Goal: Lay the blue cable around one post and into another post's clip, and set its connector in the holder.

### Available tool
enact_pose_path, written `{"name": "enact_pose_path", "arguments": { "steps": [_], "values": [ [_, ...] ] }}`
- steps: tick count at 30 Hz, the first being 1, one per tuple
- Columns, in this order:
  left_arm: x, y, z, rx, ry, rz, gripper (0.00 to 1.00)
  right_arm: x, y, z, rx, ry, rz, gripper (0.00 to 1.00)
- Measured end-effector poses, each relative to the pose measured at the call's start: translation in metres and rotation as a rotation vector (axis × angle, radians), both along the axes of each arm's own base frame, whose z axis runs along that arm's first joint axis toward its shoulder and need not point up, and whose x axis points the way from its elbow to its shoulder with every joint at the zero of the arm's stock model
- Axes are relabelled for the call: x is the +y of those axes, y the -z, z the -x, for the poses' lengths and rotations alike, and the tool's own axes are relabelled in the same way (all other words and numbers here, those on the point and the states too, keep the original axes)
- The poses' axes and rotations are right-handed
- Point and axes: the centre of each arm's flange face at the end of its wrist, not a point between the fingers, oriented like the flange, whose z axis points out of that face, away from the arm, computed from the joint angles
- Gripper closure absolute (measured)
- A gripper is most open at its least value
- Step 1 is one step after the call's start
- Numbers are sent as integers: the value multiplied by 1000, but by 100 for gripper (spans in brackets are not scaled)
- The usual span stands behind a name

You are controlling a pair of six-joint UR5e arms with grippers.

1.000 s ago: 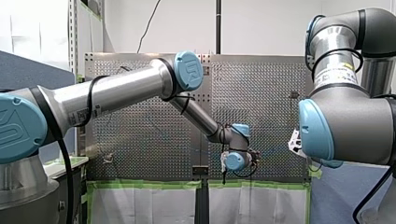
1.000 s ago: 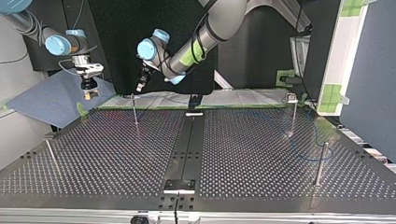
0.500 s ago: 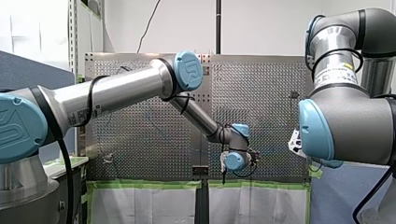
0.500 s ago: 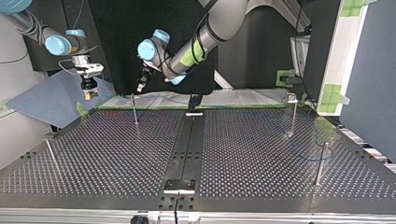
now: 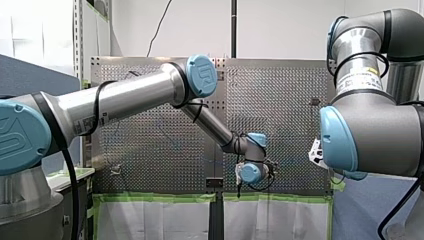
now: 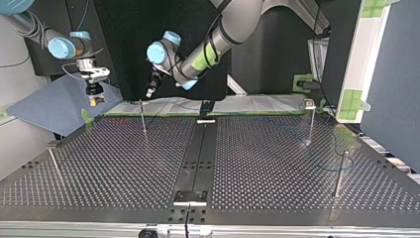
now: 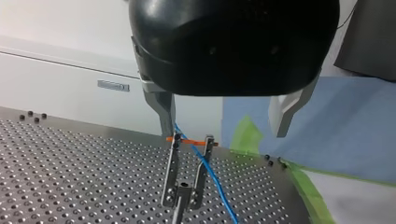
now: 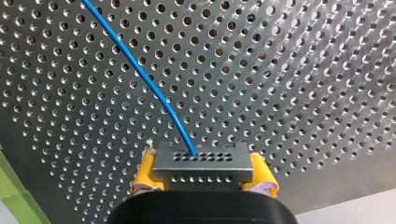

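In the left wrist view my left gripper (image 7: 223, 134) stands open, its metal fingers (image 7: 164, 112) apart, just above a clip post (image 7: 183, 186) with an orange band. The blue cable (image 7: 210, 175) runs between the clip's prongs. In the top view this gripper (image 6: 148, 92) hovers over the post (image 6: 143, 116) at the far left. My right gripper (image 8: 203, 172) has its yellow pads (image 8: 142, 175) shut on the grey connector (image 8: 201, 165); the cable (image 8: 140, 77) leaves it over the perforated plate. In the top view it (image 6: 94, 99) hangs beyond the table's far left corner. Faint cable (image 6: 324, 168) curves by the right post (image 6: 340, 173).
Two more posts stand on the table, one at the top view's near left (image 6: 54, 166) and one at its far right (image 6: 311, 121). A black centre rail (image 6: 198, 153) carries a fixture at each end (image 6: 190, 197). Green tape (image 6: 163, 114) lines the far edge.
My left arm's wrist has shifted very slightly. The right arm and the connector stay where they were.
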Motion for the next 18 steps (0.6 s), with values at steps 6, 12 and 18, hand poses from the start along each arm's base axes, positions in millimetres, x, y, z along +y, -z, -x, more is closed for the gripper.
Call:
{"name": "enact_pose_path", "arguments": {
  "steps": [6, 12, 18],
  "values": [
    [2, -14, 12, -4, 9, -1, 0, 0, 0, 0, 0, 0, -3, 100],
    [2, -37, 20, -35, 4, 31, 0, 0, 0, 0, -4, 0, -5, 100],
    [5, -60, 28, -69, -29, 68, 0, 0, 0, 1, -6, 1, -7, 100]
  ]
}}
